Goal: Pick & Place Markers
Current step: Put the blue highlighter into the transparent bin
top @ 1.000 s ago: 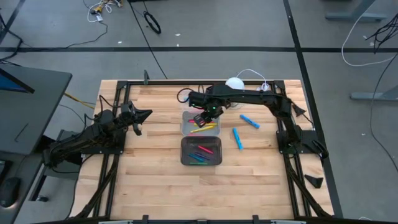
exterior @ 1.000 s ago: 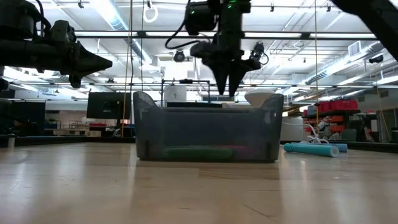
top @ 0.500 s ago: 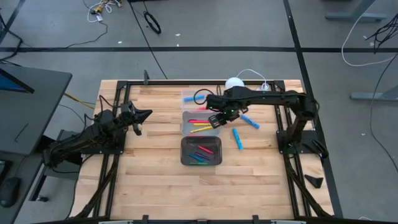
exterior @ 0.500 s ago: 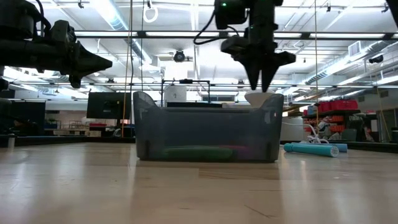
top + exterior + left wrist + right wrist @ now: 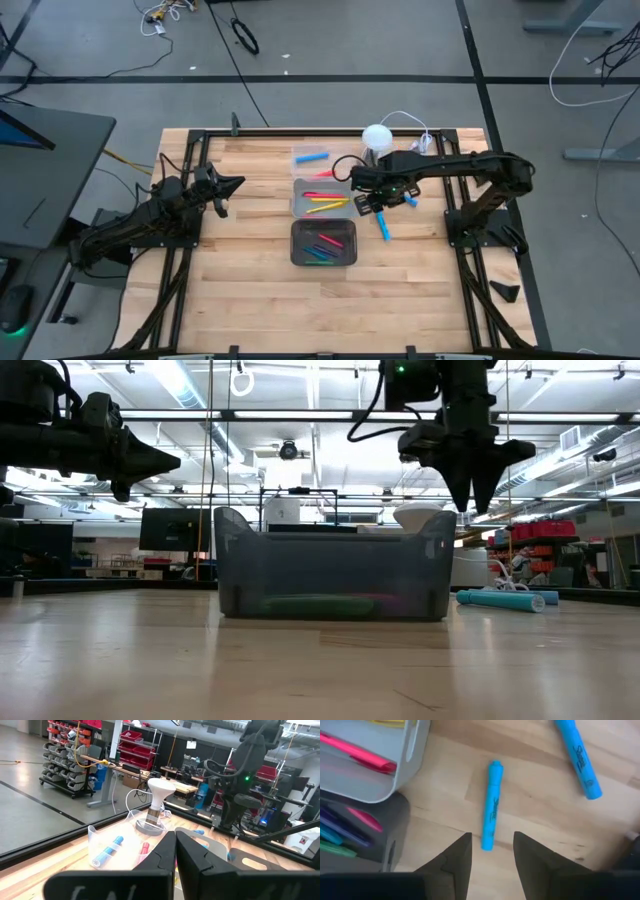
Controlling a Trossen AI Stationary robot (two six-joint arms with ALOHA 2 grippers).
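A: What's on the table (image 5: 250, 300)?

B: Two arms, two grey trays, one white-domed lamp (image 5: 376, 135), markers. Far tray (image 5: 296, 205) is light grey, near tray (image 5: 296, 243) darker; they sit just beside each other mid-table.

A: Arms?

B: Left gripper (image 5: 236, 184) hangs over the table's left side, fingers clenched together, holding nothing. Right gripper (image 5: 372, 207) hovers just right of the far tray, fingers parted and empty, above a blue marker (image 5: 490, 798).

A: Marker count?

B: Loose on the wood: two blue. One under the right gripper, a second blue (image 5: 579, 756) a little farther right; a third blue (image 5: 311, 158) is in a clear tray behind the far tray. Far tray: about two pink and two yellow, one yellow cut off at the right wrist view's edge. Near tray: a mix of pink, purple, blue and green, roughly five, too small and overlapped to count surely.

A: Anything hidden?

B: Low view sees only the near tray's wall; the contents read as blurred green and pink. The right arm covers part of the second blue from above.
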